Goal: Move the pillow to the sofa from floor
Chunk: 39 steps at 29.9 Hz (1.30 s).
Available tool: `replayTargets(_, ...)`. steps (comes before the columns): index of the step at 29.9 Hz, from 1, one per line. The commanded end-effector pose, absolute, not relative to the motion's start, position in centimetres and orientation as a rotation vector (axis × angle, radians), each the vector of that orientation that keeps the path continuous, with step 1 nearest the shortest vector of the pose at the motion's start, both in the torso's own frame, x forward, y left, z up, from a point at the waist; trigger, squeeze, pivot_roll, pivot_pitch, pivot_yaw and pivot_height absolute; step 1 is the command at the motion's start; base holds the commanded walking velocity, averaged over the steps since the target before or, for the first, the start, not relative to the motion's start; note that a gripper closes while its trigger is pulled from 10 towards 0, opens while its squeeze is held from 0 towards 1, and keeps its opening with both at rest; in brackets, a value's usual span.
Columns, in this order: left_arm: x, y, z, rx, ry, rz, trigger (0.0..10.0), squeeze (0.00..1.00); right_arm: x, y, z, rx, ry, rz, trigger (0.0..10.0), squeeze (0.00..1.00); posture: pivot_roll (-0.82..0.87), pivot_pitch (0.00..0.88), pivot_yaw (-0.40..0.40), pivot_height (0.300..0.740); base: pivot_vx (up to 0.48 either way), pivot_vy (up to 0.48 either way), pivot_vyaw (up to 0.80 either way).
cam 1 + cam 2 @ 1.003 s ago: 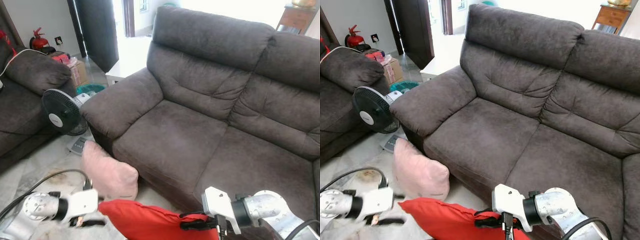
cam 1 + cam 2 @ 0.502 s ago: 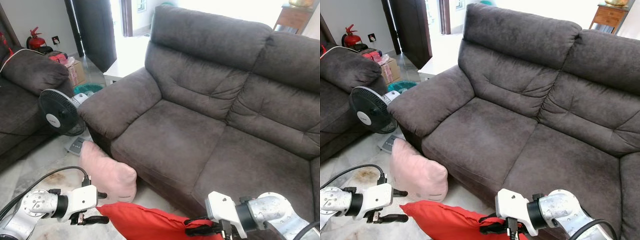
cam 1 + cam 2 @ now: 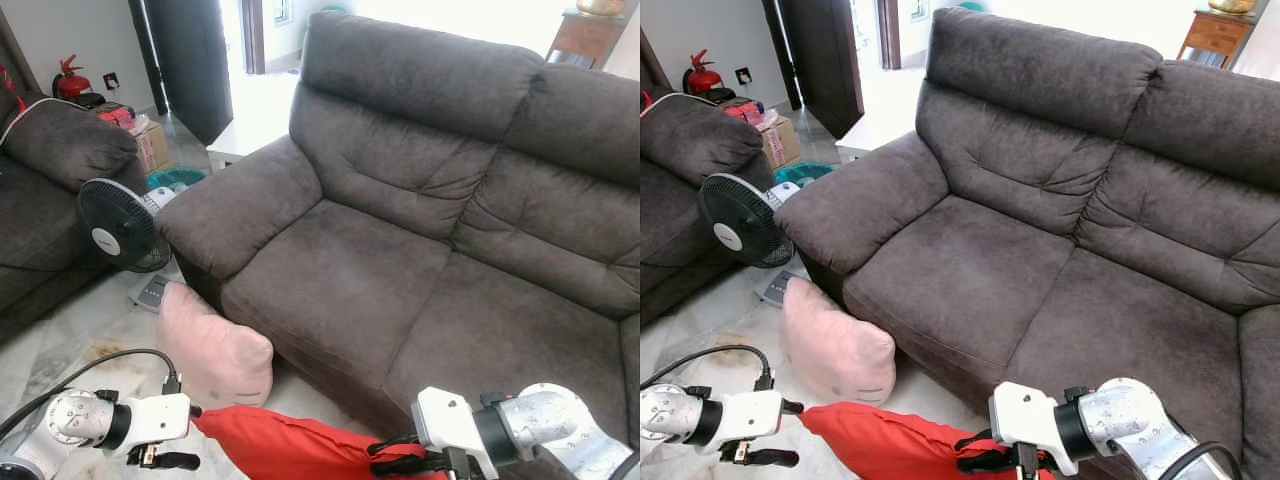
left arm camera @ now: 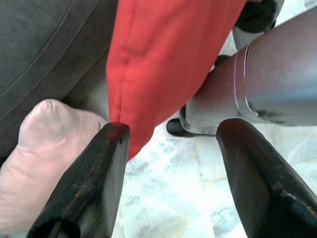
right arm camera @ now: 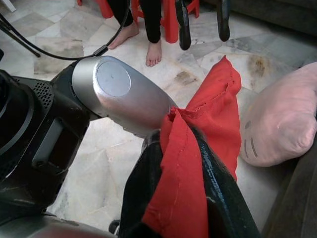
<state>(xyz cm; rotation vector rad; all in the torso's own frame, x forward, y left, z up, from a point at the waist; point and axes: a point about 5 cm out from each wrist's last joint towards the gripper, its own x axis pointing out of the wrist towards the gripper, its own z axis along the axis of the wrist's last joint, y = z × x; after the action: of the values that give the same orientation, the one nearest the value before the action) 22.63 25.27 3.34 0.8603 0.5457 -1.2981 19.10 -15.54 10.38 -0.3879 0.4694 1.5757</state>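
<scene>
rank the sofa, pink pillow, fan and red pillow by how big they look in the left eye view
1. sofa, by far the largest.
2. pink pillow.
3. fan.
The red pillow is cut off by the picture's lower edge and close to the camera, so its rank is unsure.

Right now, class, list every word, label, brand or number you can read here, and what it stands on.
None can be read.
The badge at the centre of the fan is too small to read.
The printing on the cardboard box is too blurred to read.
</scene>
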Motion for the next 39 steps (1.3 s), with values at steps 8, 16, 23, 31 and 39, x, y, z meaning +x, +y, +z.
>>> replayTargets(8, 23.1, 25.0, 2.6, 0.949, 0.503, -1.260, 10.0, 0.00, 19.3, -14.1, 13.8, -0.406, 0.289, 1.650, 10.0, 0.00, 0.09, 0.000, -0.050, 0.740, 0.000, 0.000, 0.00)
replayTargets(16, 23.6, 24.6, 2.8, 0.949, 0.432, -1.209, 10.0, 0.00, 19.2, -14.0, 14.1, -0.394, 0.278, 1.657, 10.0, 0.00, 0.09, 0.000, -0.049, 0.740, 0.000, 0.000, 0.00)
replayTargets(23, 23.3, 24.1, 2.2, 0.936, 0.434, -1.238, 10.0, 0.00, 19.3, -13.6, 15.1, -0.397, 0.239, 1.676, 10.0, 0.00, 0.09, 0.000, -0.047, 0.740, 0.000, 0.000, 0.00)
replayTargets(31, 23.0, 24.1, 1.6, 0.928, 0.455, -1.237, 10.0, 0.00, 19.1, -13.5, 15.9, -0.402, 0.210, 1.685, 10.0, 0.00, 0.08, 0.000, -0.046, 0.740, 0.000, 0.000, 0.00)
replayTargets(39, 23.0, 24.4, 1.3, 0.975, 0.445, -1.184, 10.0, 0.00, 19.0, -13.6, 16.0, -0.410, 0.214, 1.686, 10.0, 0.00, 0.08, 0.000, -0.051, 0.740, 0.000, 0.000, 0.00)
